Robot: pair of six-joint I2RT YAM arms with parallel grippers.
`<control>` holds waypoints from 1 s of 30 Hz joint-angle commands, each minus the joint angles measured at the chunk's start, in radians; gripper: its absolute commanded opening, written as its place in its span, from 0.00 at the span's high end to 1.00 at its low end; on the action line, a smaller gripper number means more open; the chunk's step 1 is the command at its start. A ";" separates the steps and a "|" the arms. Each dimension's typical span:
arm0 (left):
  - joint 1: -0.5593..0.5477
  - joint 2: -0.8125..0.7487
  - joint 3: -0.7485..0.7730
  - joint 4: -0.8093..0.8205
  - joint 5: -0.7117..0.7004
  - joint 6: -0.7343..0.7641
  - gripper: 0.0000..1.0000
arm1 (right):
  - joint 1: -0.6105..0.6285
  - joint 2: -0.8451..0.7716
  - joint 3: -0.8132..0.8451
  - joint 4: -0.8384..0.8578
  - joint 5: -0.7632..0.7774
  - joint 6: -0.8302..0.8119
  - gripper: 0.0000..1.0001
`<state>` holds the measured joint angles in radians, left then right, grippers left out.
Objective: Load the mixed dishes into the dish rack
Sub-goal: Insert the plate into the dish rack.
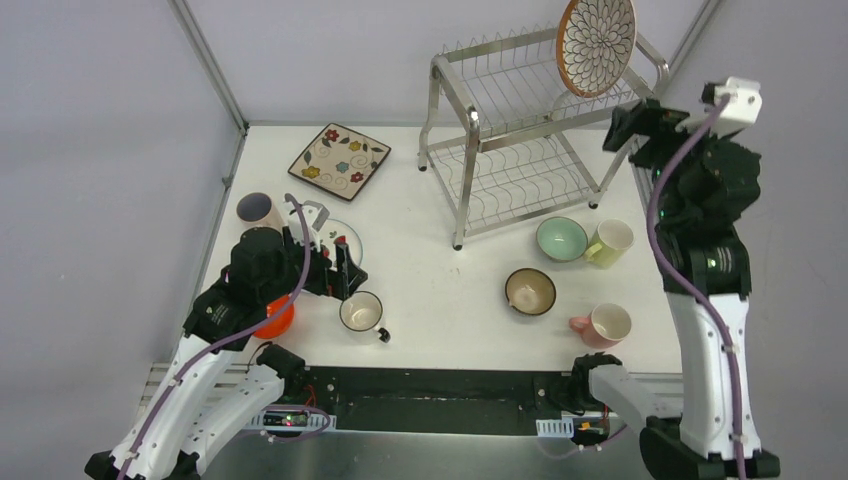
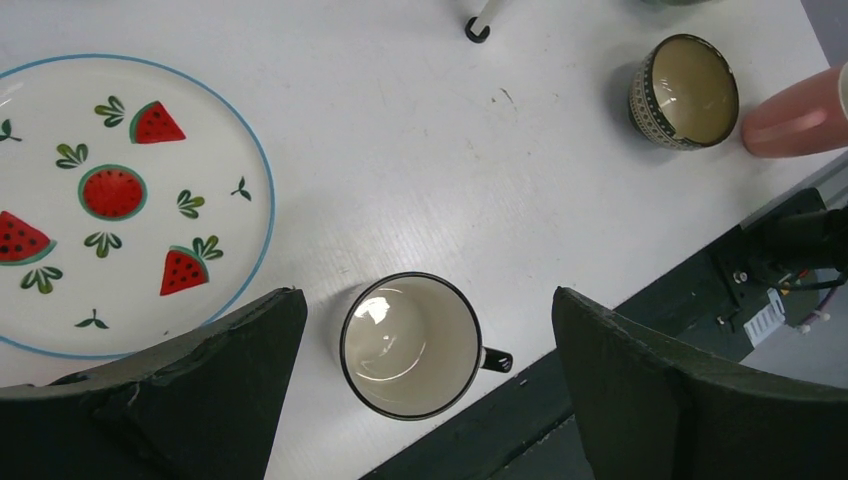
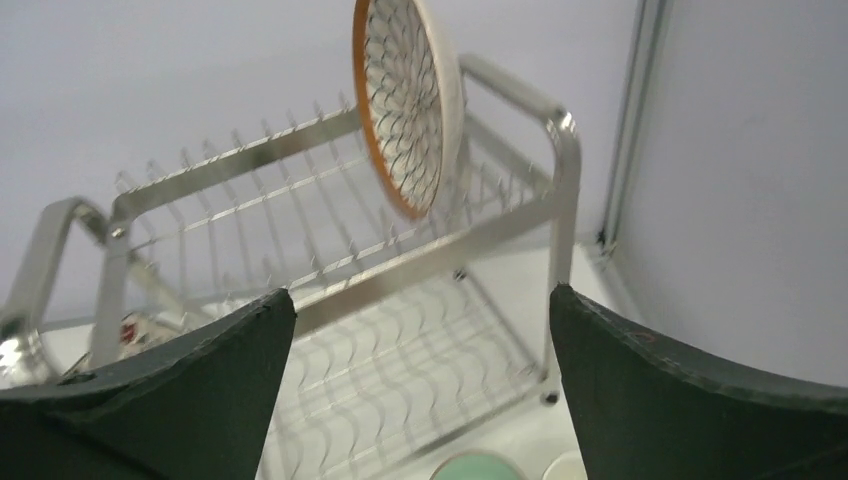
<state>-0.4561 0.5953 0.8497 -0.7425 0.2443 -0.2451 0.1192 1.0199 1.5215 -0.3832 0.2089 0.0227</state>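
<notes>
Left claw [image 2: 425, 300] hanging wide, gripping nothing, over black-rimmed cup [image 1: 360, 312]. Counting three plates: watermelon plate [image 2: 120, 200], square floral plate [image 1: 339, 160], petal plate [image 1: 596, 42]. Three bowls: orange bowl [image 1: 280, 322], brown bowl [image 1: 530, 291], mint bowl [image 1: 561, 239]. Four cups; pink cup [image 1: 603, 325] sitting nearest the front edge. Bare tabletop showing between black-rimmed cup and brown bowl. Petal plate standing upright at dish rack [image 1: 466, 118] top tier's right end. Right claw [image 3: 420, 300] gaping wide, empty, facing it.
</notes>
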 commanded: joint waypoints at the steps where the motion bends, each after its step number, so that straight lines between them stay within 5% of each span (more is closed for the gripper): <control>1: 0.008 0.021 0.016 -0.023 -0.082 -0.001 0.01 | -0.003 -0.167 -0.136 -0.167 -0.114 0.241 0.00; 14: 0.008 0.162 0.119 -0.039 -0.263 -0.009 0.01 | -0.004 -0.352 -0.372 -0.516 -0.335 0.383 0.00; 22: 0.008 0.391 0.227 -0.014 -0.429 0.045 0.01 | -0.001 -0.454 -0.656 -0.470 -0.578 0.528 0.00; 30: 0.022 0.682 0.387 -0.005 -0.460 0.090 0.02 | -0.001 -0.542 -0.718 -0.544 -0.596 0.454 0.00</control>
<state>-0.4561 1.1919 1.1275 -0.7727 -0.1474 -0.1902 0.1192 0.5007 0.7902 -0.9092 -0.3290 0.5026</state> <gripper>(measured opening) 0.991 0.996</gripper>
